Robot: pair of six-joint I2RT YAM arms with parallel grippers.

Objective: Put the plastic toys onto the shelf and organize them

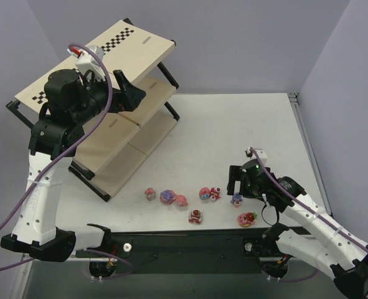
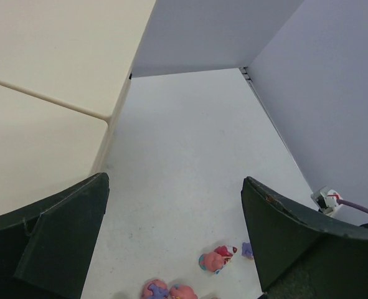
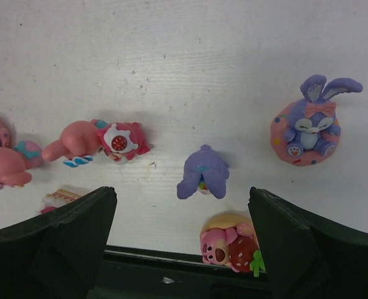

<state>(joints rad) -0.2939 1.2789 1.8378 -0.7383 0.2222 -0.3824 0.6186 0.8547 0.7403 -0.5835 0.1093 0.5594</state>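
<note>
Left gripper [image 2: 174,180] spread, empty, at the shelf [image 1: 134,43], far-left corner. Right gripper [image 3: 182,190] spread, empty, above plastic toys [image 3: 201,171] near front edge.

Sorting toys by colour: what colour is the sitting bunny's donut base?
Pink with coloured dots; donut base clearest in right wrist view.

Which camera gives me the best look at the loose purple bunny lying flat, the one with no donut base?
Right wrist. The purple bunny lies mid-frame, large and unobstructed. Top external shows it only as a tiny purple blob. Left wrist catches just a small purple speck near the bottom edge.
</note>
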